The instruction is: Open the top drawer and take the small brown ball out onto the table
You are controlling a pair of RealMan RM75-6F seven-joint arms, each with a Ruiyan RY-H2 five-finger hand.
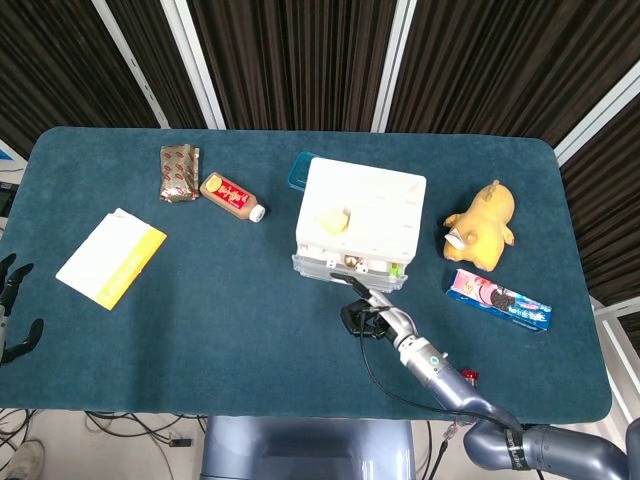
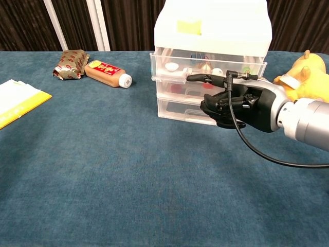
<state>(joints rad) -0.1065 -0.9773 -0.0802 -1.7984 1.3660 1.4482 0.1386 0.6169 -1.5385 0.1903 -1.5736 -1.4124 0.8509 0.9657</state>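
Head view: what do we see around the drawer unit (image 1: pixel 365 205)?

— A teal box (image 1: pixel 300 170) just behind it. To its left, well apart, a bottle (image 1: pixel 231 196), a snack packet (image 1: pixel 179 172) and a yellow-and-white booklet (image 1: pixel 110 257). To its right, a yellow plush toy (image 1: pixel 481 224) and a cookie pack (image 1: pixel 498 299). All lie on a table (image 1: pixel 230 320) under dark blue cloth, with dark slatted curtains behind.

— And the hands?

— The right hand (image 2: pixel 237 105) stands before the unit, covering part of the lower drawers in the chest view. One finger (image 2: pixel 203 78) reaches to the front edge of the top drawer (image 2: pixel 169 72), which is partly out, and the rest curl in. We cannot tell whether it pinches the edge. The left hand (image 1: pixel 12 310) hangs off the table's left edge, fingers apart, holding nothing.

— The small brown ball (image 1: pixel 351 264)?

— We make out a brownish thing inside the drawer, among other small items.
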